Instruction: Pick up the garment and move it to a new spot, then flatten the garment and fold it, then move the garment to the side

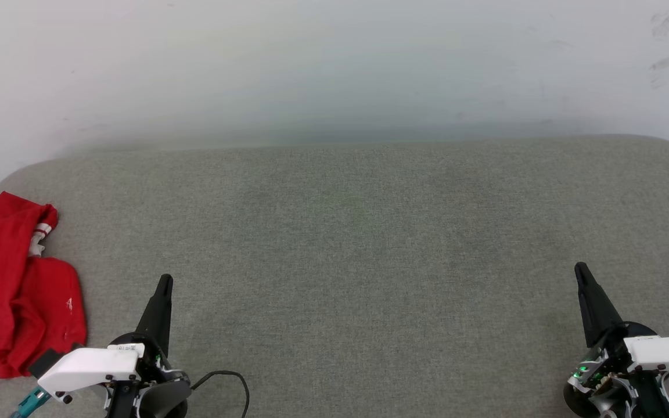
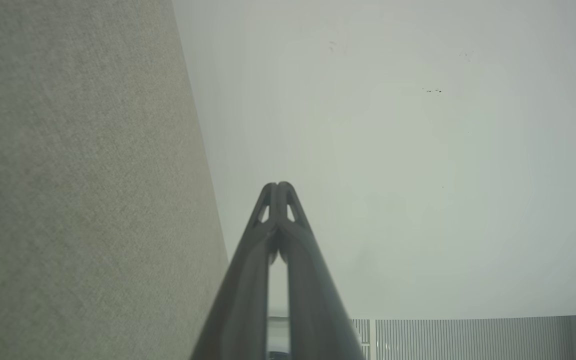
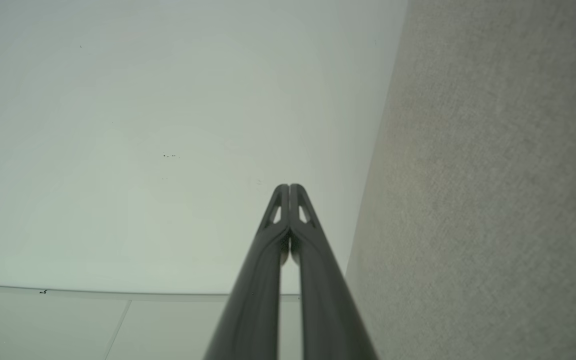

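The garment, red with a white sleeve and a bit of striped trim, lies bunched up at the far left edge of the grey fabric surface in the head view. My left gripper is shut and empty at the lower left, just right of the garment and apart from it. Far off at the lower right, my right gripper is shut too, holding nothing. The left wrist view has the left gripper's tips pressed together; in the right wrist view the right gripper's tips also meet.
A pale wall rises behind the grey surface. A black cable loops by my left wrist. The grey surface rounds off at its back corners. In the wrist views the surface runs beside the wall.
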Tool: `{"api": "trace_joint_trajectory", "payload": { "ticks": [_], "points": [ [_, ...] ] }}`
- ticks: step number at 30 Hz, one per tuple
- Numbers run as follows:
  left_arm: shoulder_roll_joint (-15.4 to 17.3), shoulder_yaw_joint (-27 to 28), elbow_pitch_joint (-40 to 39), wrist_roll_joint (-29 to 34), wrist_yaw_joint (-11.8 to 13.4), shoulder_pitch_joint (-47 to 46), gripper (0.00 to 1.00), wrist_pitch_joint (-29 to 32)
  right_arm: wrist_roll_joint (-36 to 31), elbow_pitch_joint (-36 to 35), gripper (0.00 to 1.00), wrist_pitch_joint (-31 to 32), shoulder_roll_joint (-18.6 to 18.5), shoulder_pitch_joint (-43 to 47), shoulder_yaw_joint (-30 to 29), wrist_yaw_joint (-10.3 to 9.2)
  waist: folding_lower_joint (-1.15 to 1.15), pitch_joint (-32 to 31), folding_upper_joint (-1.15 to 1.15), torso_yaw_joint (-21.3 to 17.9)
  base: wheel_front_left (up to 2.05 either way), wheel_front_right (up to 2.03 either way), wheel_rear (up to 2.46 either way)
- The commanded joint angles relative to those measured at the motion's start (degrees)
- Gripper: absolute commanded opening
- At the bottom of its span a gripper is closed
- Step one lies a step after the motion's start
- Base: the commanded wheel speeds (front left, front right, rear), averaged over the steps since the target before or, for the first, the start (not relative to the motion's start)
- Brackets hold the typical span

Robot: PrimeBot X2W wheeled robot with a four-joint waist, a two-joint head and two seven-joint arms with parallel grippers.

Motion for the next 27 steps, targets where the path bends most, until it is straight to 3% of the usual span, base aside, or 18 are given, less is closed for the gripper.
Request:
{"api": "trace_joint_trajectory", "payload": {
  "ticks": [1,24,25,27],
  "points": [
    [-0.07,0.17,0.02,0.08,-0.17,-0.44,0.00,0.10,-0.27,0.05,0.00,0.03,0.24,-0.59,0.04,-0.02,0.00,0.00,0.00,0.00,0.00,0.00,0.00],
    [0.00,0.00,-0.01,0.01,0.00,0.01,0.00,-0.02,-0.01,-0.01,0.00,-0.02,0.00,0.00,0.02,0.00,0.00,0.00,0.00,0.00,0.00,0.00,0.00],
    [-0.03,-0.10,0.40,0.02,0.02,0.24,1.00,-0.07,-0.01,0.38,1.00,-0.06,0.01,0.29,0.07,0.00,0.00,0.00,0.00,0.00,0.00,0.00,0.00],
    [-0.15,-0.25,1.46,-0.01,0.05,1.25,1.00,-0.01,0.02,1.42,1.00,-0.02,0.02,1.30,0.07,-0.01,0.00,0.00,0.00,0.00,0.00,0.00,0.00]
  ]
}}
